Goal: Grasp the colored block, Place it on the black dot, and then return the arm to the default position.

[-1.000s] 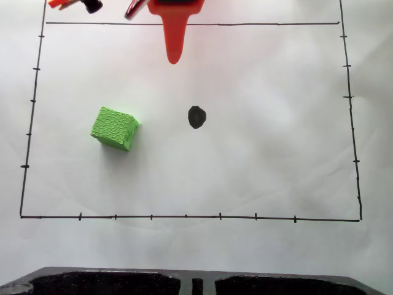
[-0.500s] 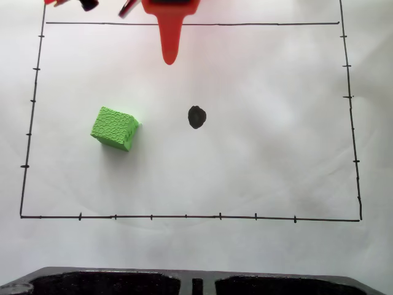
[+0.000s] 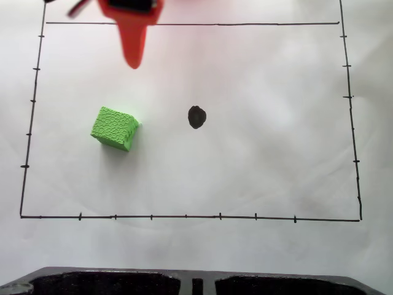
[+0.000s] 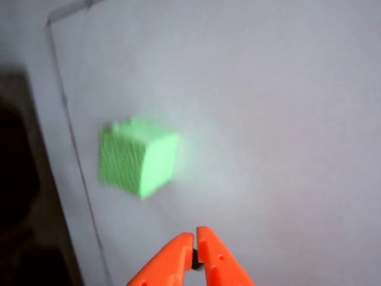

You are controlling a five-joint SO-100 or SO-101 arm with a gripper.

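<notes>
The colored block (image 3: 115, 128), a bright green cube with a bumpy surface, rests on white paper left of centre in the fixed view. To its right, apart from it, lies the black dot (image 3: 196, 117). The orange arm's gripper (image 3: 133, 61) points down from the top edge, above the block and slightly to its right. In the wrist view the block (image 4: 137, 156) looks blurred, ahead of the gripper (image 4: 195, 234), whose two orange fingers meet at their tips with nothing between them.
A thin black border (image 3: 184, 216) with tick marks frames the paper. A dark tray-like edge (image 3: 184, 281) runs along the bottom of the fixed view and shows as a dark area (image 4: 18, 179) at the left of the wrist view.
The gripper has swung left along the top of the fixed view, from above the dot's side toward the block's side. Block and dot have not moved.
</notes>
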